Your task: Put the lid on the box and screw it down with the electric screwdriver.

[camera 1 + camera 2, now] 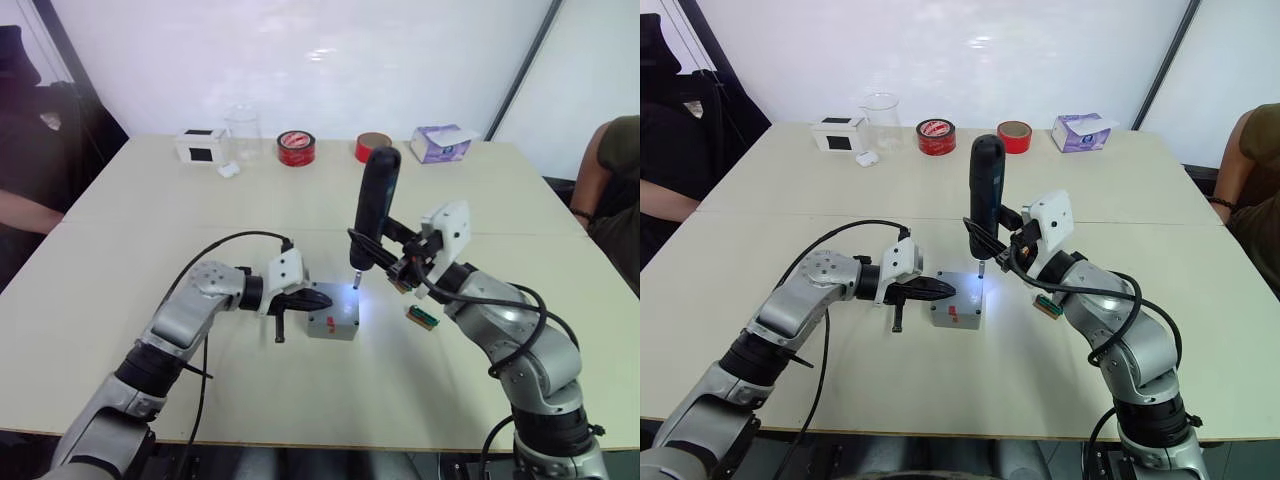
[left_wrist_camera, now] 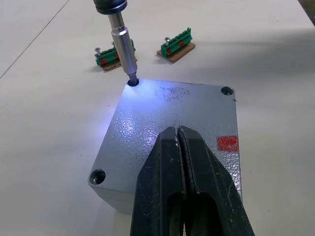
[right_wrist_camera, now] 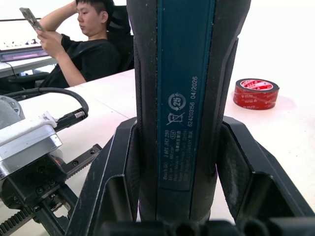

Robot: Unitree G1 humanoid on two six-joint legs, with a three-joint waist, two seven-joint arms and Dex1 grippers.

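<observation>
The grey lid (image 2: 172, 118), marked with a red patch, lies on the box (image 1: 333, 322) at mid-table, so the box's inside is hidden. My left gripper (image 2: 177, 132) is shut, its fingertips together and resting on the lid's top from the left (image 1: 320, 299). My right gripper (image 1: 370, 243) is shut on the black electric screwdriver (image 1: 377, 195), holding it upright over the box. Its fingers (image 3: 115, 172) flank the tool's body. The metal bit (image 2: 124, 46) stands in the lid's far corner hole, with white light glowing on the lid there.
Two small green terminal blocks (image 2: 108, 56) (image 2: 176, 45) lie just right of the box. Along the far edge stand a white-and-black cube (image 1: 202, 146), clear cup (image 1: 242, 130), two red tape rolls (image 1: 296, 148), and a purple tissue carton (image 1: 440, 143). People sit at both sides.
</observation>
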